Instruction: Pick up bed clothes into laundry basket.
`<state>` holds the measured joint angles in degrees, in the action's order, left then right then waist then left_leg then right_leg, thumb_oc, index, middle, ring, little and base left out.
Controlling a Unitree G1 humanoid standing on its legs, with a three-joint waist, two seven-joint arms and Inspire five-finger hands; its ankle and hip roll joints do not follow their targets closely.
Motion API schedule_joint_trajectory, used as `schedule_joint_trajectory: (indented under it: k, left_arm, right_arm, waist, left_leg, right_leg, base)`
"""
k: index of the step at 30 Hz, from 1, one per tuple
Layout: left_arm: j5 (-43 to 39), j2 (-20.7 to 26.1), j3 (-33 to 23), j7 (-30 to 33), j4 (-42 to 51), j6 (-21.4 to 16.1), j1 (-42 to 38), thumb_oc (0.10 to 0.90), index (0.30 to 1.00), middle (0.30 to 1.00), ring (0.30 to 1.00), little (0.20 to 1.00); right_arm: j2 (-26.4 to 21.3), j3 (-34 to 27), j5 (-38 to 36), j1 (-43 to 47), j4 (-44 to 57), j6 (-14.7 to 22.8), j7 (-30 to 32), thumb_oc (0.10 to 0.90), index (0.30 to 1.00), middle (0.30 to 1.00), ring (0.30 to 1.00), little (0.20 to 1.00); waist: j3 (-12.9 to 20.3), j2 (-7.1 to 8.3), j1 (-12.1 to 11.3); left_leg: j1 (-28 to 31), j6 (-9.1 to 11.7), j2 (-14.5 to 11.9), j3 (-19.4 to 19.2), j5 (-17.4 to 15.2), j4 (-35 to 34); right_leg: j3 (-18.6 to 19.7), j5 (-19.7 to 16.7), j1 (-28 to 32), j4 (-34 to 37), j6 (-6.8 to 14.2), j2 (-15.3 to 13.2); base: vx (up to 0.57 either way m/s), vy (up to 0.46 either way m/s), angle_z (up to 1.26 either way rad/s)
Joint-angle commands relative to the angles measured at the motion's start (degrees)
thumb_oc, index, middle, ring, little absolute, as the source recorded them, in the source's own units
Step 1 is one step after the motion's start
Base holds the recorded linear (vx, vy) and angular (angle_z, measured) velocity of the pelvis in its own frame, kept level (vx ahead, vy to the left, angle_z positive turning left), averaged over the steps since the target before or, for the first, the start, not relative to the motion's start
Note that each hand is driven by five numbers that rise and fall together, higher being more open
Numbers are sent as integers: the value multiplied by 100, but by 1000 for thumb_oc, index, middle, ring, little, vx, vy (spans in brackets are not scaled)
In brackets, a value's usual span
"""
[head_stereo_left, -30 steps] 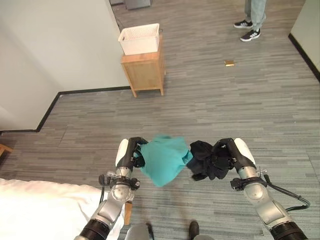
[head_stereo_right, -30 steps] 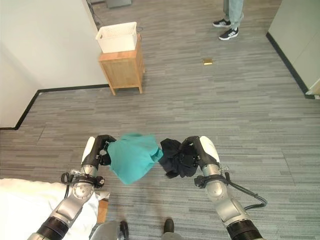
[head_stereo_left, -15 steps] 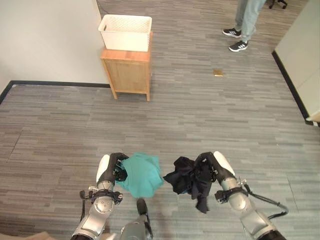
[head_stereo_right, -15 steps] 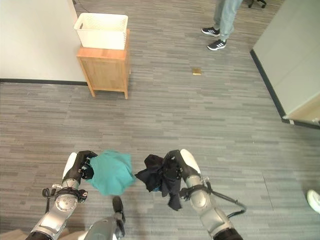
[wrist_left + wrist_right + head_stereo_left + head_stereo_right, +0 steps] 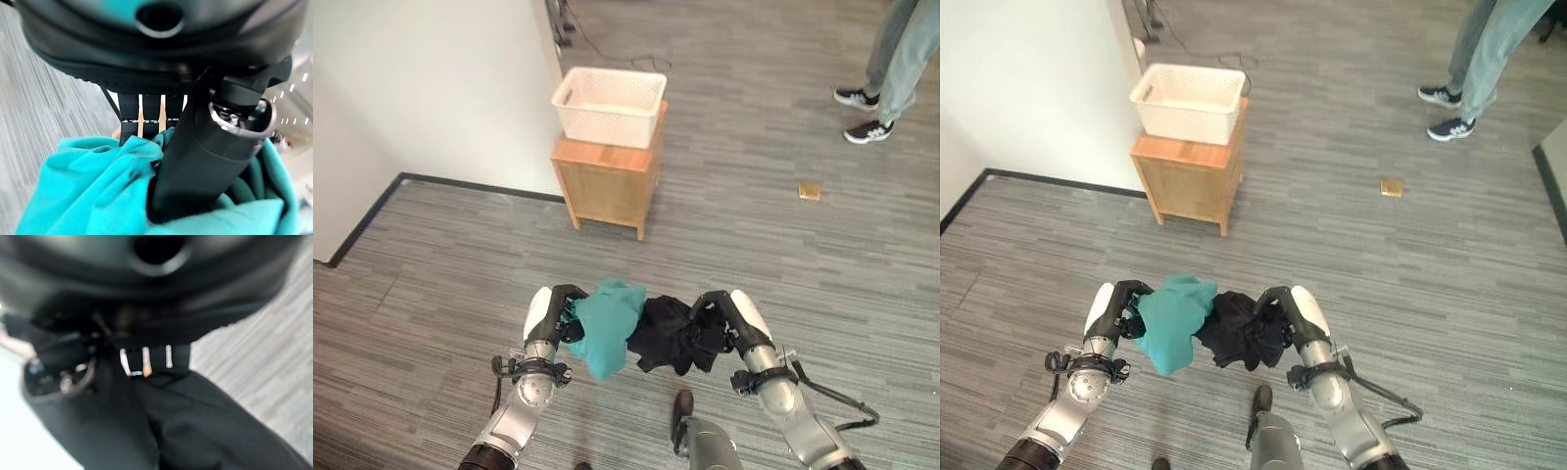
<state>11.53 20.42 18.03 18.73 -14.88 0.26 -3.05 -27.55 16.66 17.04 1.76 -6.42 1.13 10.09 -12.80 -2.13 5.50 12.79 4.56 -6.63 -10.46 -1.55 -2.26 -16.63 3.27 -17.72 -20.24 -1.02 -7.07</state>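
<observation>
I am carrying two garments in the air above the grey plank floor. My left hand is curling its fingers and thumb round the teal garment; my right hand is clenching the black garment, and the two bundles are touching between my hands. The white laundry basket is sitting on top of the wooden cabinet, well apart from me. To do this well, I judge I should keep both grips tight and lift the hanging cloth above the basket's rim before releasing. Compared with half a second ago, the garments are closer together, and the view has swung.
</observation>
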Motion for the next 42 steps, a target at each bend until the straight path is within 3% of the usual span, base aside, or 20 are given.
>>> schedule_joint_trajectory:
  k: [1,3,4,6,7,9,10,11,13,16,18,19,22,24,25,28,29,33,36,42]
  left_arm:
    - [162,73,-132,222,314,-695,-719,400,300,300,300,300]
    - [1,-51,-47,240,228,-660,-738,400,300,300,300,300]
    - [-39,-54,-21,234,233,-682,-761,400,300,300,300,300]
    - [-100,-31,-5,255,260,-705,-745,400,300,300,300,300]
    - [-134,-36,-15,244,261,-697,-729,400,300,300,300,300]
    - [-152,-38,-27,231,288,-687,-703,400,300,300,300,300]
    - [-164,-46,-58,227,338,-689,-642,400,300,300,300,300]
    - [-151,-64,-82,229,359,-686,-580,400,300,300,300,300]
    - [-144,-87,-73,245,345,-675,-545,400,300,300,300,300]
    - [-99,-151,3,268,320,-625,-534,400,300,300,300,300]
    - [-118,-168,-14,235,343,-624,-507,400,300,300,300,300]
    - [-123,-153,-2,212,372,-603,-488,400,300,300,300,300]
    - [-182,-119,52,202,416,-561,-522,400,300,300,300,300]
    - [-229,-41,108,224,427,-515,-584,400,300,300,300,300]
    - [-226,38,114,240,514,-512,-615,400,300,300,300,300]
    - [-167,135,117,275,557,-525,-706,400,300,300,300,300]
    - [-141,141,139,322,555,-533,-763,400,300,300,300,300]
    - [-13,149,159,362,556,-614,-748,400,300,300,300,300]
    - [2,136,144,303,395,-660,-715,400,300,300,300,300]
    - [-169,50,95,164,346,-741,-257,400,300,300,300,300]
  right_arm:
    - [96,-83,58,276,556,484,142,400,300,300,300,300]
    - [-21,-70,-41,220,521,504,140,400,300,300,300,300]
    - [-60,-100,-66,215,520,499,156,400,300,300,300,300]
    - [-119,-100,-109,280,472,495,183,400,300,300,300,300]
    - [-111,-94,-168,314,455,459,194,400,300,300,300,300]
    - [-93,-95,-219,311,441,454,199,400,300,300,300,300]
    - [-59,-53,-239,294,388,465,181,400,300,300,300,300]
    - [-65,-2,-204,293,347,479,167,400,300,300,300,300]
    - [-43,102,-101,332,218,475,154,400,300,300,300,300]
    - [-21,138,-53,404,131,458,206,400,300,300,300,300]
    - [-13,110,-70,372,176,463,175,400,300,300,300,300]
    - [33,127,-28,365,198,458,170,400,300,300,300,300]
    - [193,208,164,419,151,407,187,400,300,300,300,300]
    - [293,189,260,487,173,354,261,400,300,300,300,300]
    - [280,96,424,568,362,327,352,400,300,300,300,300]
    - [203,-151,515,630,763,332,468,400,300,300,300,300]
    - [154,-258,542,670,1018,352,540,400,300,300,300,300]
    - [-59,-647,787,762,1850,472,850,400,300,300,300,300]
    - [-85,-817,1075,1084,2702,549,1106,400,300,300,300,300]
    - [-37,-791,1035,2149,3110,567,1279,400,300,300,300,300]
  waist:
    - [260,126,196]
    - [169,137,65]
    - [94,245,1]
    - [14,420,-185]
    - [-46,511,-323]
    - [-30,502,-408]
    - [8,360,-480]
    - [91,314,-553]
    - [148,123,-671]
    - [152,105,-753]
    - [227,73,-749]
    - [283,24,-787]
    - [413,174,-955]
    - [389,302,-956]
    - [331,305,-812]
    - [309,183,-686]
    - [263,156,-584]
    - [189,124,-302]
    - [331,304,-242]
    - [717,358,-519]
  left_leg:
    - [555,-56,195,207,-1027,730]
    - [-164,196,-93,217,-270,2809]
    - [-612,265,-141,252,-21,3791]
    - [-1152,254,-248,9,108,4624]
    - [-1688,239,-357,-296,36,4553]
    - [-1907,236,-432,-472,-25,4264]
    - [-2137,115,-422,-629,-45,2988]
    - [-2077,92,-288,-762,97,2007]
    - [-2201,170,-398,-902,705,732]
    - [-2390,192,-607,-1404,1042,-77]
    - [-2305,148,-592,-1406,963,-176]
    - [-2232,159,-589,-1346,1167,-174]
    - [-2060,-17,-430,-1394,1237,-108]
    - [-1802,-215,-209,-1486,1032,-101]
    - [-1535,-364,-74,-1436,800,-145]
    - [-1313,-430,-91,-1386,628,-226]
    - [-1199,-445,-33,-1265,555,-252]
    - [-978,-382,71,-829,352,-274]
    - [-854,-319,180,-493,147,-274]
    - [-670,-264,205,-310,93,-274]
  right_leg:
    - [280,-906,678,1926,1176,-245]
    - [106,-755,1315,2052,857,-126]
    - [-12,-709,1555,2149,710,-132]
    - [-85,-534,2038,2366,532,-111]
    - [-90,-390,2329,2468,546,-152]
    - [-35,-269,2443,2491,584,-137]
    - [13,-114,2617,2522,680,-10]
    - [46,12,2703,2524,766,-14]
    - [106,261,3016,2524,858,127]
    - [13,532,3481,2524,913,104]
    - [39,549,3556,2524,957,119]
    - [63,624,3671,2488,978,156]
    - [176,647,3664,1791,1114,-73]
    - [190,253,3351,848,1351,-317]
    - [322,-374,2849,-325,1582,-512]
    - [312,-645,2294,-897,1580,-580]
    - [341,-437,2044,-1013,1502,-500]
    - [534,299,1635,66,1118,17]
    - [802,85,1912,1743,1037,56]
    - [671,-104,2529,2348,1003,48]
  base:
    - [467,-282,42]
    - [397,-367,28]
    - [346,-353,33]
    - [431,-291,11]
    - [528,-175,-36]
    - [425,8,-26]
    - [510,170,-16]
    - [696,251,-25]
    - [483,180,-26]
    - [449,117,-40]
    - [407,101,-20]
    - [651,126,-17]
    - [404,84,-26]
    - [310,165,6]
    - [287,190,19]
    - [237,127,48]
    - [317,96,51]
    - [241,-7,84]
    - [153,-110,117]
    - [90,-39,4]
